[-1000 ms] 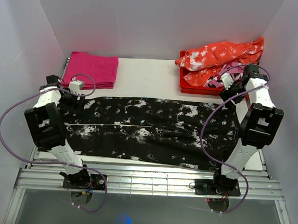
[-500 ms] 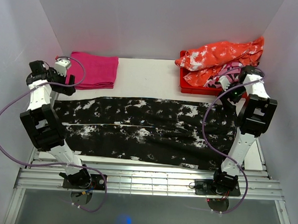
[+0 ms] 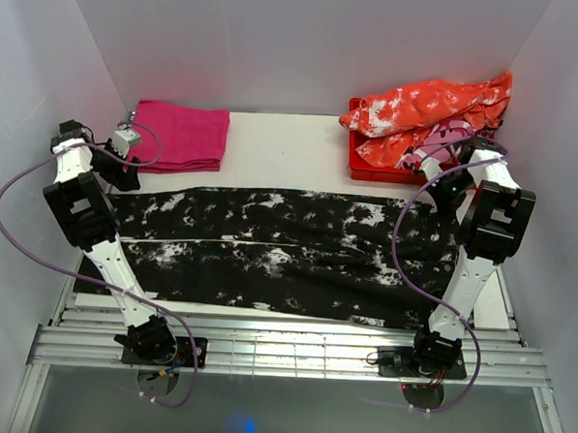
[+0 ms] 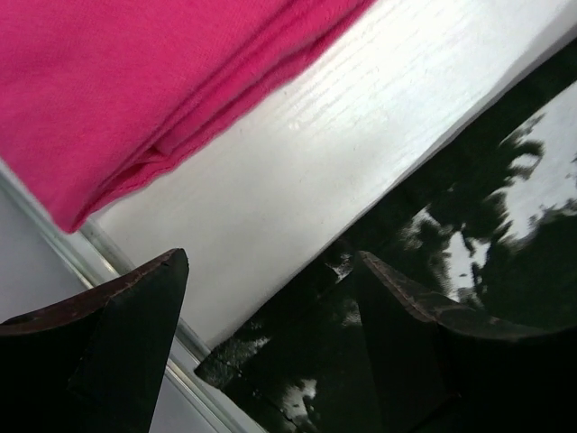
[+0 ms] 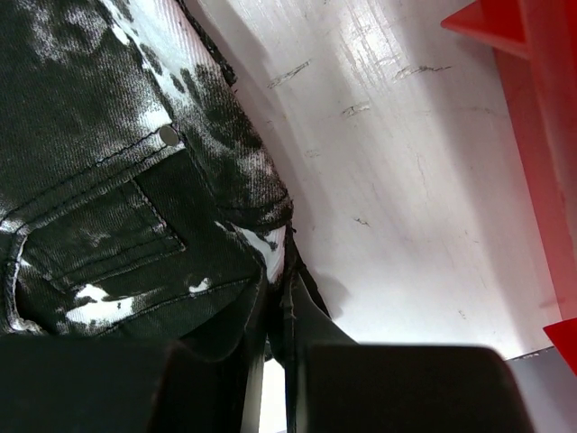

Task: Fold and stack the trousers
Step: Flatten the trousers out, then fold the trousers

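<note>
The trousers, black with white splotches, lie spread flat across the table, legs to the left and waist to the right. My left gripper hovers at their far left hem corner. In the left wrist view it is open, its dark fingers on either side of the hem corner without gripping it. My right gripper is at the far right waist corner. In the right wrist view it is shut on the waistband edge of the trousers.
A folded magenta cloth lies at the far left, just beyond the left gripper, and shows as well in the left wrist view. A red bin holding an orange-and-white garment stands at the far right, close to the right gripper.
My left gripper moved across to the trousers' far left corner. My right gripper shifted slightly at the far right waist corner and shut on the waistband.
</note>
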You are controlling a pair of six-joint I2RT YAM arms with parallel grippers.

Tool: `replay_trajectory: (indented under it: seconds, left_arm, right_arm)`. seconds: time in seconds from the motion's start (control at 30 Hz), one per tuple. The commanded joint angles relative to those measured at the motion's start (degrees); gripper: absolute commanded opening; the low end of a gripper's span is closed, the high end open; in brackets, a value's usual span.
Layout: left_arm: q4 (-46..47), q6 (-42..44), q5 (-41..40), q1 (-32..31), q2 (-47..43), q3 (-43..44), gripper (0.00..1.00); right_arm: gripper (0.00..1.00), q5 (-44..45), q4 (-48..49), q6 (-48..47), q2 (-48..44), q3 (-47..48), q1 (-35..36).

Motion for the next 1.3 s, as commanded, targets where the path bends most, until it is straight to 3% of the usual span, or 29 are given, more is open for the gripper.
replay_trajectory:
  seconds: [0.0,0.23,0.7,0.77,0.83,0.9,0.93,1.03,1.27]
  left_arm:
    - [-7.0,9.4,0.4,0.3,1.2,5.0,0.84]
    - [-13.5,14.7,-3.3,0.5,8.0,10.0,0.81]
    - [-18.7,21.2,-5.3,4.5,9.4,7.6,0.72]
    - [-18.6,21.9,-6.0,4.5,9.6,6.5,0.61]
    - [-18.5,21.6,-6.9,4.4,10.6,6.8,0.4]
    - [-18.4,20.0,-5.9,4.2,11.6,8.7,0.28]
    - [-18.2,19.2,-5.4,4.1,11.7,9.4,0.16]
    - [-14.6,14.9,-3.6,3.5,10.5,10.8,0.01]
    - [1.3,8.9,3.7,4.9,-1.8,0.7,0.0]
  right_arm:
    - [0.08,3.2,0.5,-12.4,-2.1,0.8,-0.1]
    - [0.08,3.6,1.7,-13.6,-3.0,1.4,-0.4]
    - [0.08,4.0,3.0,-13.2,-4.5,-0.2,-0.5]
    - [0.08,4.0,3.1,-13.2,-4.8,-0.2,-0.5]
    - [0.08,3.5,2.9,-13.0,-5.4,0.1,-0.4]
    - [0.08,2.6,2.3,-12.4,-5.8,1.0,-0.5]
    - [0.08,2.1,1.8,-12.2,-6.1,1.6,-0.4]
    - [0.08,0.9,-0.9,-9.9,-6.2,6.0,-0.5]
    - [0.08,-4.3,-7.6,-8.0,-11.2,10.5,-0.8]
